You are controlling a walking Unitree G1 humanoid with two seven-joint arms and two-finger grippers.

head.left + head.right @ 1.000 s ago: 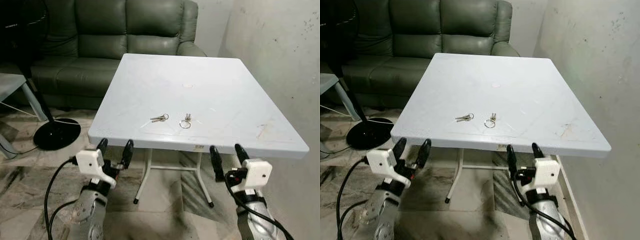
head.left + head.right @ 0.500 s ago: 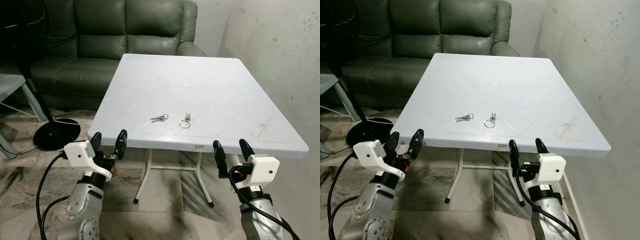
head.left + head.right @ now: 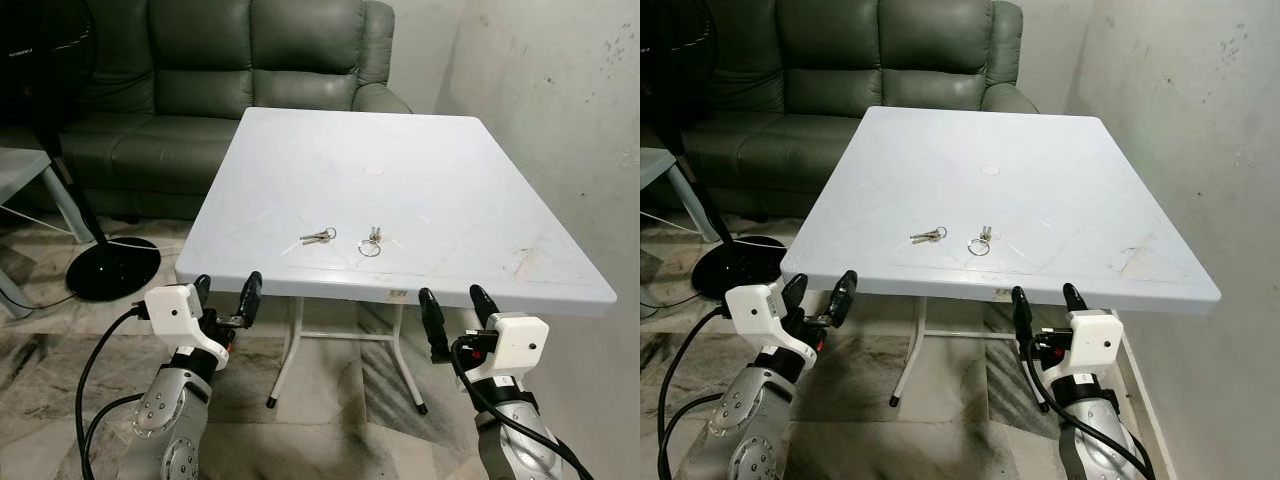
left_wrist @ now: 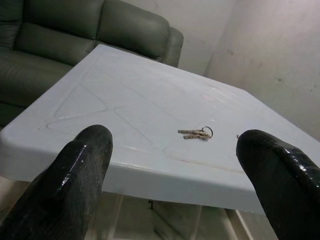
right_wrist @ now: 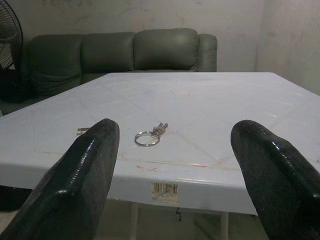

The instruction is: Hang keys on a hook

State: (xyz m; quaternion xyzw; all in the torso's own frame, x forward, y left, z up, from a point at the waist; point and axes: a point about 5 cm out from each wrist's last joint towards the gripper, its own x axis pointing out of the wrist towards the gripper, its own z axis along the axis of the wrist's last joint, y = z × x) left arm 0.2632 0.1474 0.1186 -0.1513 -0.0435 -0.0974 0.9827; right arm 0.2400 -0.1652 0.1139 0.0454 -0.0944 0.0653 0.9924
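Two key sets (image 3: 319,237) on table (image 3: 450,200), beyond both open hands (image 3: 225,297).

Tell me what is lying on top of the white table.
Two key bunches lie on the white table: the left keys and the right keys on a ring. Nothing covers them.

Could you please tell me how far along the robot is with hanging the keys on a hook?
Nothing looks done yet. Both key sets lie untouched on the white table. In hand: the left gripper and right gripper, both open and empty, sit just in front of the table's near edge. Left: grasping the keys, finding a hook, hanging them.
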